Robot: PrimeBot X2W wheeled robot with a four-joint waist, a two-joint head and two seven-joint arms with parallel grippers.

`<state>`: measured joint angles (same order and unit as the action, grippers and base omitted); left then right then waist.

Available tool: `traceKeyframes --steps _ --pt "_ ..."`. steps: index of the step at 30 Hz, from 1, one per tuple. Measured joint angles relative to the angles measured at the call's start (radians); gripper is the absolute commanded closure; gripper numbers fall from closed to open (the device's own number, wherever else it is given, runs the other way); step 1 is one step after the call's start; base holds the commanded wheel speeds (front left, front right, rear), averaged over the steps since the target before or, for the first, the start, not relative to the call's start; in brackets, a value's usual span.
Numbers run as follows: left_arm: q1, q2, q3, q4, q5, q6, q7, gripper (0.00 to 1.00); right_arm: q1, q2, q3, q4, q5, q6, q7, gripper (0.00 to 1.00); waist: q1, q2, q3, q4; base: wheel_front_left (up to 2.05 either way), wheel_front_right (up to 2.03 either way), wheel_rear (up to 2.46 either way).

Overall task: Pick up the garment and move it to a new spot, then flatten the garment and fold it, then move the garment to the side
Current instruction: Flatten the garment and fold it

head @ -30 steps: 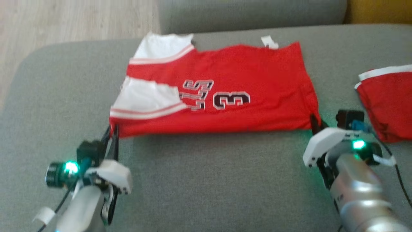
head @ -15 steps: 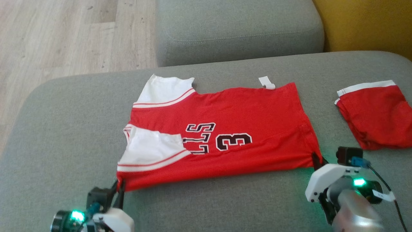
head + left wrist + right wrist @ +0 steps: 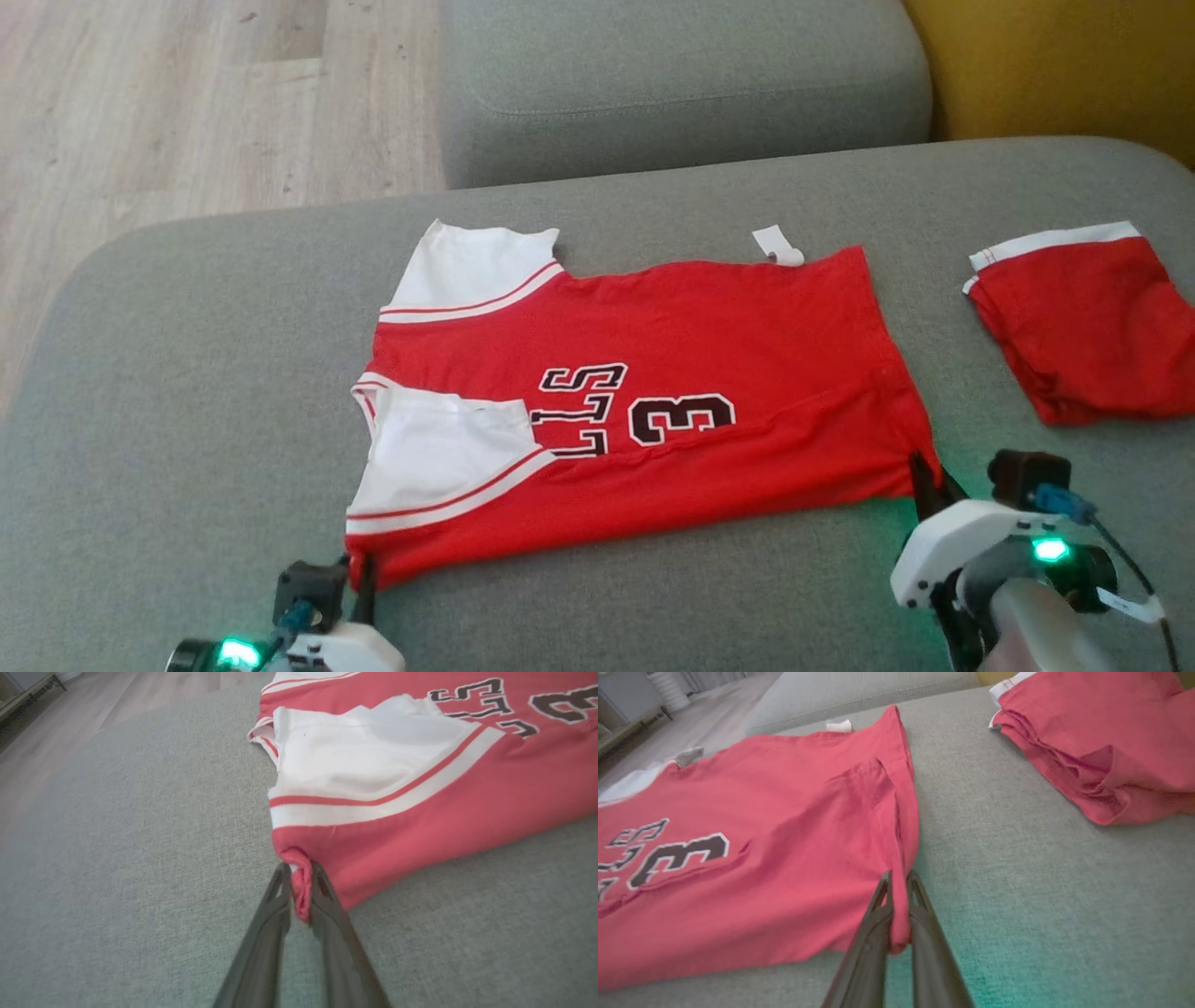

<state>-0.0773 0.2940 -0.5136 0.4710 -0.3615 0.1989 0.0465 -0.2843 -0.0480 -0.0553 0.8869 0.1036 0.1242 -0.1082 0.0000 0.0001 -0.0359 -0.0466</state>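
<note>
The garment [image 3: 653, 373] is a red jersey with white sleeves and a black number. It lies folded lengthwise, flat on the grey sofa seat [image 3: 187, 373]. My left gripper [image 3: 359, 569] is shut on its near left corner, and the left wrist view shows a red fold of the garment [image 3: 420, 802] pinched between the left gripper [image 3: 301, 877] fingers. My right gripper [image 3: 924, 471] is shut on the near right corner; in the right wrist view the garment [image 3: 761, 868] hem sits between the right gripper [image 3: 899, 882] fingers.
A second red piece of clothing [image 3: 1083, 327] with a white band lies folded at the right of the seat, also close in the right wrist view as the red bundle [image 3: 1101, 751]. A grey back cushion [image 3: 681, 84] stands behind. Wooden floor [image 3: 187, 93] lies at the far left.
The head camera has shifted, so the whole scene sits lower in view. Both grippers keep their hold on the garment's near corners, and the near edge lies drawn toward me.
</note>
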Motion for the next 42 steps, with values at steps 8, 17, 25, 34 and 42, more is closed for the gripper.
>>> traceKeyframes --steps 8,17,25,34,42 --pt "-0.009 -0.008 0.068 -0.059 -0.027 0.063 -0.087 0.00 0.024 0.000 0.015 -0.197 0.083 0.000 -0.032 0.00 0.0001 0.0000 0.023 -0.019 0.00 0.00 0.00" --pt "-0.085 -0.035 0.127 -0.201 -0.044 0.035 -0.281 0.00 0.076 0.000 0.124 -0.444 0.135 0.000 -0.132 0.00 0.0000 0.0000 0.068 -0.034 0.00 0.00 0.00" --pt "-0.337 0.031 0.127 -0.186 -0.036 -0.080 -0.209 0.00 0.062 0.000 0.153 -0.564 0.153 0.000 -0.142 0.00 0.0002 0.0000 0.188 -0.057 0.00 0.00 0.00" --pt "-0.709 0.126 0.085 0.034 -0.035 -0.263 0.075 0.00 -0.023 0.000 0.186 -0.635 0.184 0.000 -0.143 0.00 0.0004 -0.0001 0.334 -0.113 0.00 0.00 0.00" --pt "-0.938 0.178 0.064 0.277 -0.032 -0.307 0.167 0.00 -0.074 0.000 0.228 -0.664 0.281 0.000 -0.143 0.00 0.0003 -0.0001 0.450 -0.199 0.00 0.00 0.00"
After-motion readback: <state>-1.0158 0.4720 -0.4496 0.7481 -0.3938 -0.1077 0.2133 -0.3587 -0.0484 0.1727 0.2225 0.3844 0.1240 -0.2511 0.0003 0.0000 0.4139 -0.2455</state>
